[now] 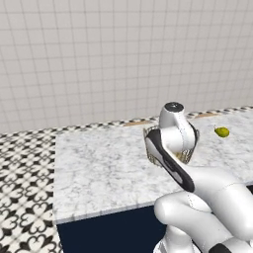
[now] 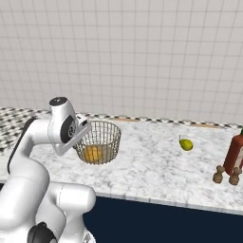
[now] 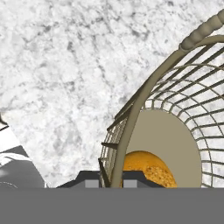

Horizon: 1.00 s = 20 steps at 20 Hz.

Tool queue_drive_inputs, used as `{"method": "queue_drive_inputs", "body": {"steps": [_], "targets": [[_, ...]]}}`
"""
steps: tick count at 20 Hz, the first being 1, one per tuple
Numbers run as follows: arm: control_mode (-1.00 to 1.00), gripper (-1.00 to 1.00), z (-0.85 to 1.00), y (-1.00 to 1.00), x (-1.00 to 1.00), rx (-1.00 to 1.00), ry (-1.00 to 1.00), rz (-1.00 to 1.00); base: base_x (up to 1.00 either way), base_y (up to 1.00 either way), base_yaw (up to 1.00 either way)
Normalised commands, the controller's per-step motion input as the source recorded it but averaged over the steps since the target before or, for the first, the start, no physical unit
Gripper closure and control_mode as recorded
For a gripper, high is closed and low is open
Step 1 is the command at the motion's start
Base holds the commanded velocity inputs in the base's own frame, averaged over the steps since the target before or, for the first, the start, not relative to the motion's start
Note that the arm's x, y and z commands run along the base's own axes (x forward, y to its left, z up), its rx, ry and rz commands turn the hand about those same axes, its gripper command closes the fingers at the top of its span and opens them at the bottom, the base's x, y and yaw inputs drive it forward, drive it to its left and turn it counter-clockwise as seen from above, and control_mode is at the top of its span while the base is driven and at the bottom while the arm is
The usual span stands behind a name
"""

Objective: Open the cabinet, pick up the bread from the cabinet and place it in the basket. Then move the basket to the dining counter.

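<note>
The tan wire basket (image 2: 101, 138) is over the left part of the dining counter (image 2: 156, 171), a white marble slab on a navy base. The golden-orange bread (image 2: 93, 153) lies on the basket's beige bottom. My gripper (image 3: 111, 180) is shut on the basket's near rim, and a rim wire runs between the fingertips. The hand view looks into the tilted basket (image 3: 175, 113) and shows the bread (image 3: 146, 168) just beyond the fingers. In the left base view my arm covers most of the basket (image 1: 188, 154). Whether the basket rests on the slab I cannot tell. The cabinet is out of view.
A small yellow-green fruit (image 2: 186, 144) lies on the marble to the right of the basket. A red bottle (image 2: 234, 152) and wooden shakers (image 2: 218, 174) stand at the far right. A tiled wall rises behind, and patterned floor (image 1: 24, 188) lies past the counter's left end.
</note>
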Motion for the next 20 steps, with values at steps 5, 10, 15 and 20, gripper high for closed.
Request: {"method": "queue_drive_inputs", "body": {"steps": [5,10,15,20], "targets": [[-1.00,1.00,-0.47,-0.04,0.18,0.00,-0.07,0.00,0.00,0.00,0.00],[-1.00,1.00,-0.16,0.00,0.25,0.00,0.00,0.00,0.00,0.00,0.00],[-1.00,1.00,-0.10,0.00,0.34,0.00,0.02,0.00,0.00,0.00,0.00],[-1.00,1.00,-0.12,0.00,0.28,0.00,0.00,0.00,0.00,0.00,0.00]]}}
